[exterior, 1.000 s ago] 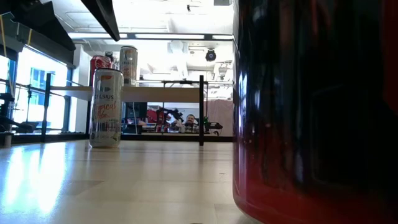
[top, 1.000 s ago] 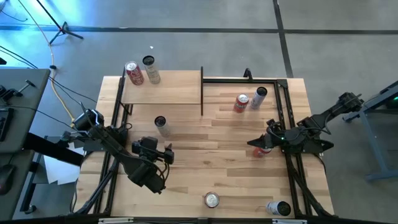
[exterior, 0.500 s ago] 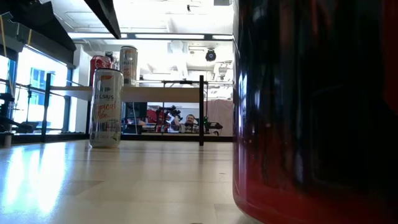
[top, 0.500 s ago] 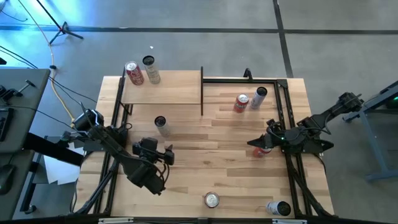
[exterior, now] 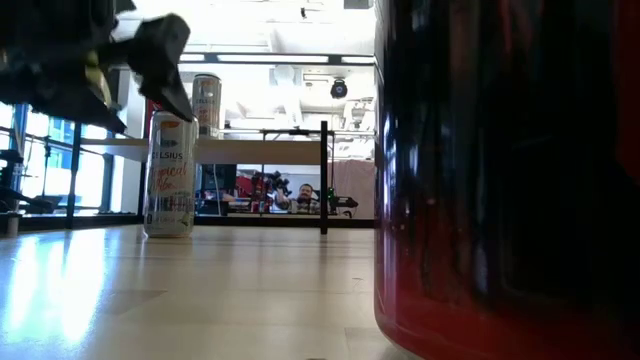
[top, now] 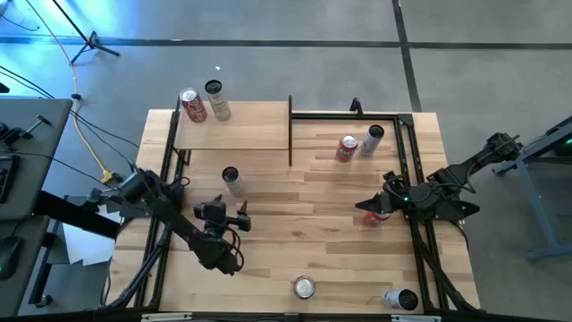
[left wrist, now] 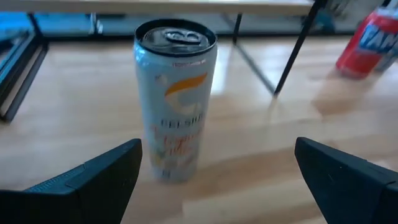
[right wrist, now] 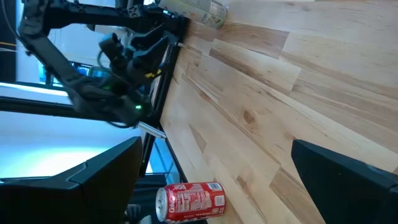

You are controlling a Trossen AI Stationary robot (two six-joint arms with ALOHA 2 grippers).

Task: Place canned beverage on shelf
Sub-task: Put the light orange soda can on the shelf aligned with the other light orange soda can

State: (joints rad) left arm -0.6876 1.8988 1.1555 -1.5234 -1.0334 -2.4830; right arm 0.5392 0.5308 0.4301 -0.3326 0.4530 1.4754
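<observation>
A slim white canned beverage (left wrist: 176,99) stands upright on its base on the plank table (top: 231,180), near the shelf (top: 241,125), a pale board on black posts at the far left. My left gripper (left wrist: 217,180) is open, low over the table and just short of this can (exterior: 170,175), its fingers reaching toward it without touching. Two more cans (top: 204,103) stand on the shelf's far left corner. My right gripper (top: 375,207) waits open at the table's right side, a red can (right wrist: 189,200) standing beneath it.
A red can (top: 347,148) and a silver can (top: 373,139) stand at the far right. Two more cans (top: 305,287) (top: 400,300) stand at the near edge; one fills the low view's right side (exterior: 500,180). Black frame rails (top: 357,114) border the table.
My left gripper has come down toward the table and tipped lower, now showing in the low view in front of the slim white can's top. It has stayed open. The cans have not moved.
</observation>
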